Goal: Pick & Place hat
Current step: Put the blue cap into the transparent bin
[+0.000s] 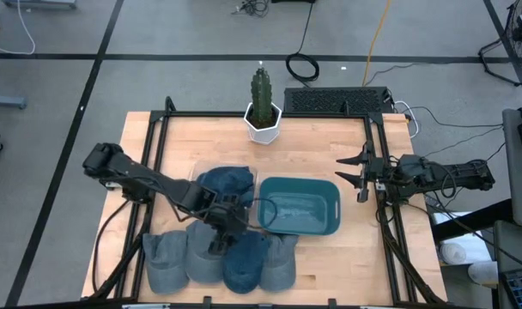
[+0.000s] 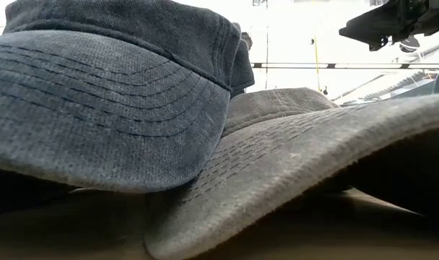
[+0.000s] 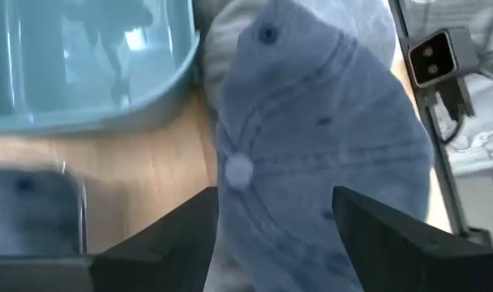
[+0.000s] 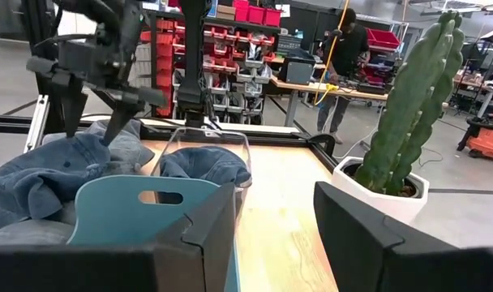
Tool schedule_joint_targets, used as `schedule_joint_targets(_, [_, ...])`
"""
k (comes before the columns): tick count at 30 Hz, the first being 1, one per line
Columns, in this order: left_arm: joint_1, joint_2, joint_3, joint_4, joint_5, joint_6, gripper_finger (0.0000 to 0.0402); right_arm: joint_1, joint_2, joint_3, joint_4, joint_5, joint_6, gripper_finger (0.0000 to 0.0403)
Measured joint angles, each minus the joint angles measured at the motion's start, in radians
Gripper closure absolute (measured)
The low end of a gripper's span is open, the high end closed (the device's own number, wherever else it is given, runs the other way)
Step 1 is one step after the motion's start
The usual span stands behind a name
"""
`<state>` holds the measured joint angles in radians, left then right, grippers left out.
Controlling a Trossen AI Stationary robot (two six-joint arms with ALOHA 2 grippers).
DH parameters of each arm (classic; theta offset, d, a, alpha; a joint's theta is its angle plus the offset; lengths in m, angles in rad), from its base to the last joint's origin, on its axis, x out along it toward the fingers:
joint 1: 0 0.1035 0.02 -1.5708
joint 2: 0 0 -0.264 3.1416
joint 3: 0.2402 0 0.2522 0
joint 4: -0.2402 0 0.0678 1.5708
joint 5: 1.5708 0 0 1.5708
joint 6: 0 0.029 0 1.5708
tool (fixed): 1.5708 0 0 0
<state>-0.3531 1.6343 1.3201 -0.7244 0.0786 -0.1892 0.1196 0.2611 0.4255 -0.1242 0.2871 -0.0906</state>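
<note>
Four denim caps sit in a row along the near edge of the light wooden table (image 1: 347, 249): a grey cap (image 1: 164, 260), a pale grey cap (image 1: 201, 253), a dark blue cap (image 1: 244, 263) and a light grey-blue cap (image 1: 280, 260), each touching its neighbour. The left gripper (image 1: 218, 236) hangs just above the dark blue cap with its fingers spread apart, holding nothing. Behind the row, a fifth blue cap (image 1: 227, 184) lies in a clear plastic bin (image 1: 195, 172). Beside it stands one teal plastic tub (image 1: 300, 206). One cactus in a white pot (image 1: 263, 107) stands at the far edge. The right gripper (image 1: 357, 172) waits over the table's right edge, fingers parted. Bare wood lies right of the tub.
</note>
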Motion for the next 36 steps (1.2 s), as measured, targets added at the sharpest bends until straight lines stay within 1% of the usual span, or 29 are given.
schedule_joint_targets(7, [0.002,0.089,0.000,0.054,0.010,0.149,0.0151,0.000,0.000,0.000,0.000,0.000,0.000,0.0248])
schedule_joint_targets(11, [0.021,0.129,0.000,0.063,0.009,0.170,0.0151,0.000,0.000,0.000,0.000,0.000,0.000,0.0248])
schedule_joint_targets(15, [0.046,0.131,0.000,0.066,0.000,0.165,0.0151,0.000,0.000,0.000,0.000,0.000,0.000,0.0248])
schedule_joint_targets(19, [0.056,0.103,-0.001,0.051,-0.023,0.169,0.0151,0.000,0.000,0.000,0.000,0.000,0.000,0.0248])
schedule_joint_targets(22, [0.067,0.097,0.000,0.043,-0.020,0.172,0.0151,0.000,0.000,0.000,-0.001,0.000,0.000,0.0248])
schedule_joint_targets(29, [0.105,0.110,-0.001,0.017,0.031,0.183,0.0151,0.000,0.000,0.000,0.000,-0.001,0.000,0.0248])
schedule_joint_targets(36, [0.107,0.131,-0.002,0.030,0.199,0.189,0.0151,0.000,0.000,0.000,0.000,0.000,0.000,0.0248])
